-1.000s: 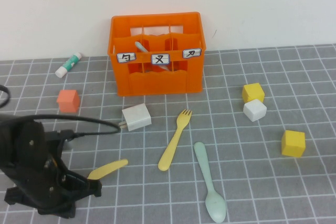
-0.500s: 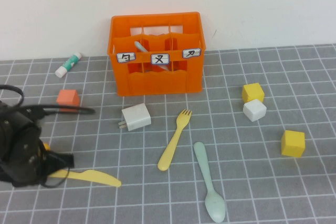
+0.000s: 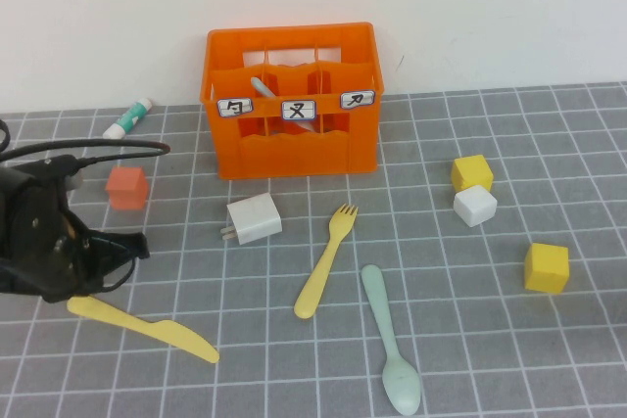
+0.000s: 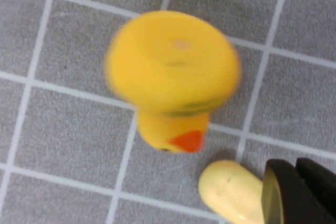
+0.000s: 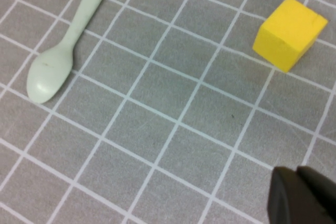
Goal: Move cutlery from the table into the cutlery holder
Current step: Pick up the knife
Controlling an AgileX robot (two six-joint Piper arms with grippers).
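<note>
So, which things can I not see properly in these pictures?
- Left gripper, low at the left, shut on yellow knife: its arm hides the grip in the high view.
- Right gripper, shut, above the table: outside the high view.
- Grey utensil: cutlery holder walls hide most.
- Duck: blurred, left wrist view.

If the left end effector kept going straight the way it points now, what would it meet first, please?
Probably the rubber duck, which sits just beyond the left end effector holding the yellow knife; depth is unclear, so it might reach the table first.
</note>
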